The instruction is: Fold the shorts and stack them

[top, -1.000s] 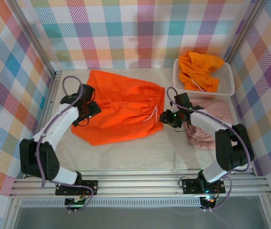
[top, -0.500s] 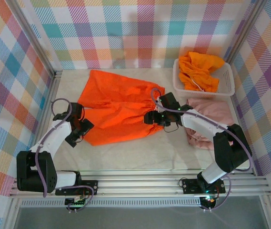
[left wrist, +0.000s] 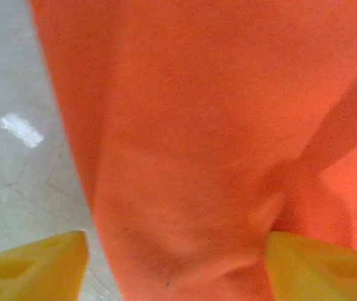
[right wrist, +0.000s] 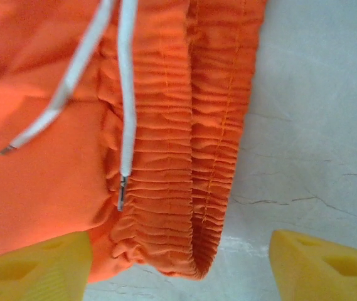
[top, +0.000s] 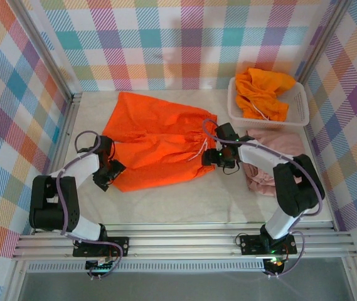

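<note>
Since one second ago, the left pincer (top: 106,174) has moved from above a leg of the spread orange shorts (top: 159,141) down to their near-left hem corner. The right pincer (top: 214,157) has reached inward over the cloth and come back to the waistband end.

1. Left pincer (left wrist: 178,263): released. Its jaws stand apart across the hem edge, one yellow fingertip (left wrist: 34,263) over bare tabletop (left wrist: 15,188), the other over orange cloth. Nothing is clamped.
2. Right pincer (right wrist: 178,263): released. Its jaws stand apart across the near corner of the gathered waistband (right wrist: 184,157), with one fingertip over cloth and the other over bare tabletop. The white drawstring (right wrist: 125,94) lies loose on the cloth just beside the waistband.
3. Orange shorts: spread flat at the centre of the tabletop (top: 184,200), waistband to the right.
4. Pink shorts (top: 285,145): bunched at the right, partly under the right arm.
5. White basket (top: 302,100): far right corner, holding more orange shorts (top: 263,91).
</note>
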Motion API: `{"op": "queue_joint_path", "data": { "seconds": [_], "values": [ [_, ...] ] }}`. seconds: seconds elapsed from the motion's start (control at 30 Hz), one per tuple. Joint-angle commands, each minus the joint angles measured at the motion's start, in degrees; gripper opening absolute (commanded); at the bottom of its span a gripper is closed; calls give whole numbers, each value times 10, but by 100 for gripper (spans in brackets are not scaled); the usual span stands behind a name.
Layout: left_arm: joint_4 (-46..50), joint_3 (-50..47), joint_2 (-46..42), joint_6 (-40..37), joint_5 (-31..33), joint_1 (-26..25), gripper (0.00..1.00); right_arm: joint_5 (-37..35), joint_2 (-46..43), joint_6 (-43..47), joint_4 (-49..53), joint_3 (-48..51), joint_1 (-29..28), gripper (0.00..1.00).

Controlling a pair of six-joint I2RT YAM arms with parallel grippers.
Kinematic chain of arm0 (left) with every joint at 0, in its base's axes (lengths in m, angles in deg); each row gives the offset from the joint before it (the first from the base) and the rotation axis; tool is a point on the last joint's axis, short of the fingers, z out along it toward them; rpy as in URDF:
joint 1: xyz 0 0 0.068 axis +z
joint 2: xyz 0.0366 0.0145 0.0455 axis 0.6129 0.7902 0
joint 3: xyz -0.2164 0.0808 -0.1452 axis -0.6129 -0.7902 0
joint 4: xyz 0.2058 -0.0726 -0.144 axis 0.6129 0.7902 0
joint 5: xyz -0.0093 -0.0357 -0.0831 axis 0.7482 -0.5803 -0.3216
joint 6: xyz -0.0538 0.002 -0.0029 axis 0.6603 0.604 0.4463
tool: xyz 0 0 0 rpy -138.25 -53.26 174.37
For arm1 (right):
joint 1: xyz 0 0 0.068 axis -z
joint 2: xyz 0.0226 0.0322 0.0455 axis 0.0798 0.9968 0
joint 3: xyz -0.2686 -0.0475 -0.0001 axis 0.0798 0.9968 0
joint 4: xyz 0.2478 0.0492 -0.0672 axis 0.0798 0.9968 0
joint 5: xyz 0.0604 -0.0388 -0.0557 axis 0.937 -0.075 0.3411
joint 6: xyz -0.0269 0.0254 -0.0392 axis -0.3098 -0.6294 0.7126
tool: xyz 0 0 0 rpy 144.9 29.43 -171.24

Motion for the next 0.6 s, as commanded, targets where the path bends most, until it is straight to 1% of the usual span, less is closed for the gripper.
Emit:
{"op": "queue_joint_path", "data": {
  "seconds": [0.0,0.1,0.2,0.27,0.33,0.4,0.5,0.53,0.57],
  "values": [
    [-2,32,15,-5,5,-5,64,25,25,5,7,-14,-2,67],
    [12,53,24,-13,28,-15,49,35,40,3,4,-21,-2,57],
    [35,74,25,-22,53,-26,29,40,48,2,1,-23,-2,47],
    [51,91,20,-33,64,-32,12,40,51,2,2,-26,-2,36],
    [79,114,12,-45,88,-40,1,39,53,2,3,-27,-2,27],
    [121,146,3,-60,130,-54,0,40,51,1,8,-28,-1,17],
    [191,203,-12,-87,223,-92,0,41,39,-2,18,-29,-2,3],
    [216,225,-13,-94,251,-106,0,41,32,-3,22,-29,-2,0],
    [242,244,-12,-102,270,-119,0,41,24,-5,26,-29,-2,0]
  ]
}}
